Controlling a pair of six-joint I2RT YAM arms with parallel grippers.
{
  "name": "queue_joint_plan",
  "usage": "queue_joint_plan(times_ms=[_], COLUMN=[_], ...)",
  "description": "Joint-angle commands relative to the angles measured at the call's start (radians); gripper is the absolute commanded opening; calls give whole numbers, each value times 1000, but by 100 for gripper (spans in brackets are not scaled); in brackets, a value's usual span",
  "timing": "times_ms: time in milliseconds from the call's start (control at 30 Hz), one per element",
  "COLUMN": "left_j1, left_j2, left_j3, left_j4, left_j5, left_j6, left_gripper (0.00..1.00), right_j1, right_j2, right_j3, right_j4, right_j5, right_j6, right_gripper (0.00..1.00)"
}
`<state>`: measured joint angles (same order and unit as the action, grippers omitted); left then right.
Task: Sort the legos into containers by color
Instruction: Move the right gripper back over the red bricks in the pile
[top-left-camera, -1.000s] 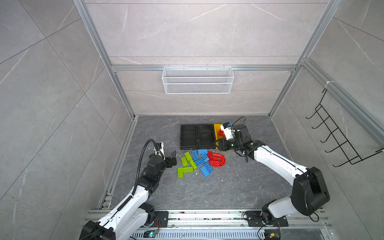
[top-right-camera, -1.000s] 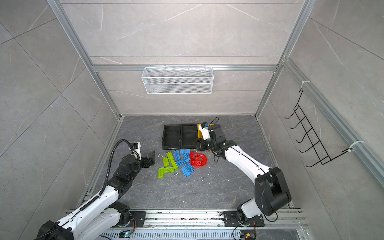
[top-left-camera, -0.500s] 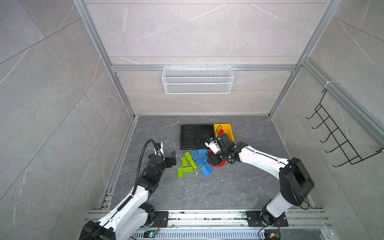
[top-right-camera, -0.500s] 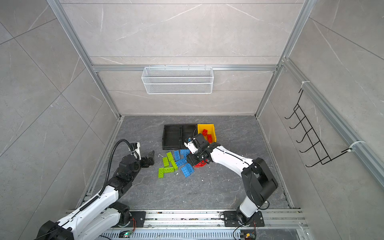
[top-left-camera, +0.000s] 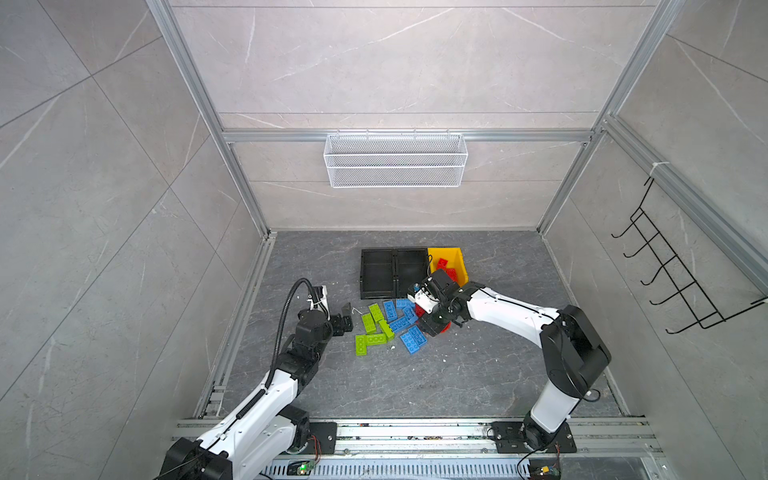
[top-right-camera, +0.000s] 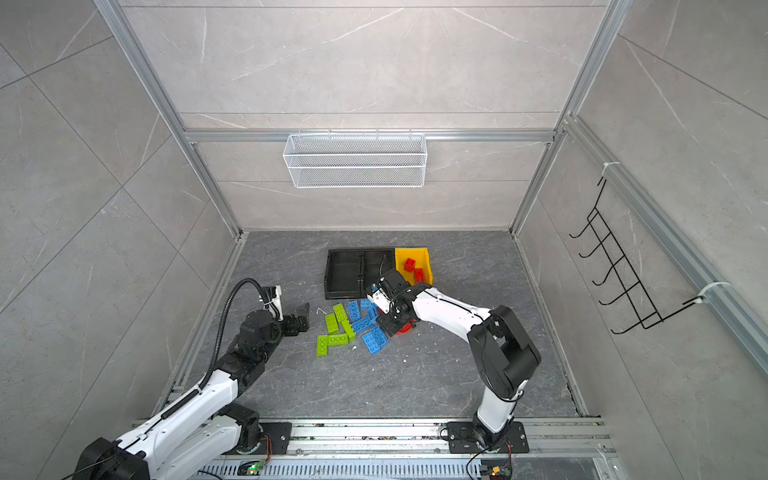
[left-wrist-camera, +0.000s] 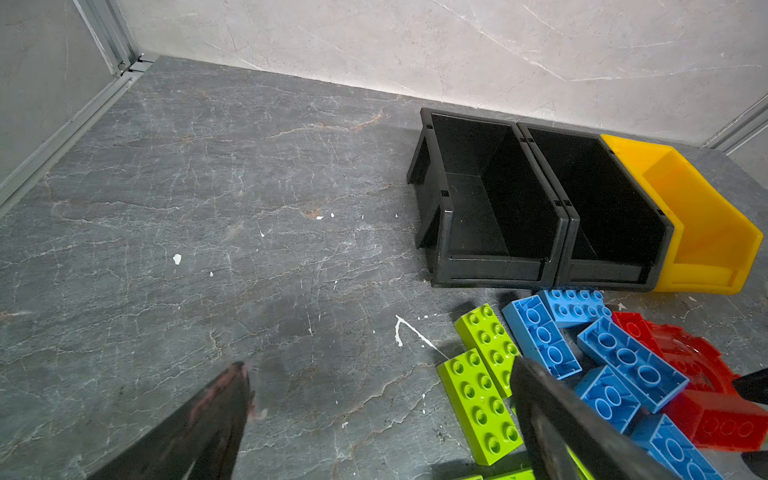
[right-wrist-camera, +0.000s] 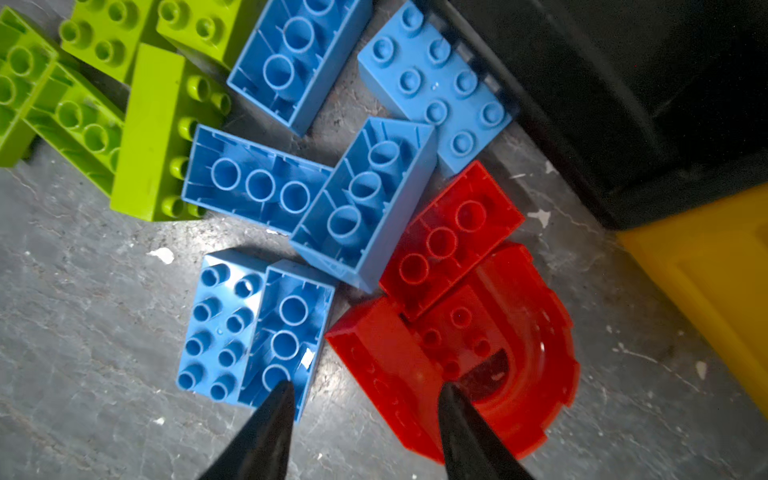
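1. we see the loose legos (top-left-camera: 399, 324) heaped on the grey floor (top-left-camera: 415, 386) just below the centre of both top views. green legos (top-left-camera: 376, 338) lie on the pile's left, blue legos (top-left-camera: 411, 340) in the middle and red ones on its right.
2. the two black containers (top-left-camera: 392, 272) stand side by side just above the pile. the yellow container (top-left-camera: 460, 262) touches them on the right and holds red legos (top-right-camera: 410, 263).
3. the right gripper (right-wrist-camera: 365, 388) hangs low over the pile's right edge with its claw spread. one tip is by a blue lego, the other in the hollow of the red curved lego (right-wrist-camera: 519, 353), and another red lego lies between them.
4. the left gripper (left-wrist-camera: 380, 368) hovers left of the pile, claw spread wide, with nothing in it.
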<state>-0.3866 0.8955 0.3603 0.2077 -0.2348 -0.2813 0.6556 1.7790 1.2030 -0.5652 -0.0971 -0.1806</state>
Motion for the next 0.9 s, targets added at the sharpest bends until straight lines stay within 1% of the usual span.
queue_joint_plan(times_ms=[0, 167, 367, 567, 700, 867], left_j1=[1, 1, 1, 1, 1, 0], left_j2=[-20, -10, -3, 4, 0, -5], left_j3=[21, 21, 21, 26, 22, 22], left_j4=[16, 19, 24, 24, 22, 23], left_j5=[-17, -31, -23, -16, -23, -19], left_j6=[2, 5, 3, 2, 3, 2], left_gripper=[99, 99, 99, 99, 99, 99], right_j1=[7, 8, 7, 8, 8, 8], right_j2=[48, 68, 71, 88, 84, 16], right_j3=[40, 63, 46, 50, 38, -25], right_j4=[-21, -34, -29, -35, -34, 30], right_j5=[9, 18, 18, 69, 75, 66], right_j6=[-51, -69, -63, -45, -4, 107], right_gripper=[58, 57, 56, 55, 51, 47])
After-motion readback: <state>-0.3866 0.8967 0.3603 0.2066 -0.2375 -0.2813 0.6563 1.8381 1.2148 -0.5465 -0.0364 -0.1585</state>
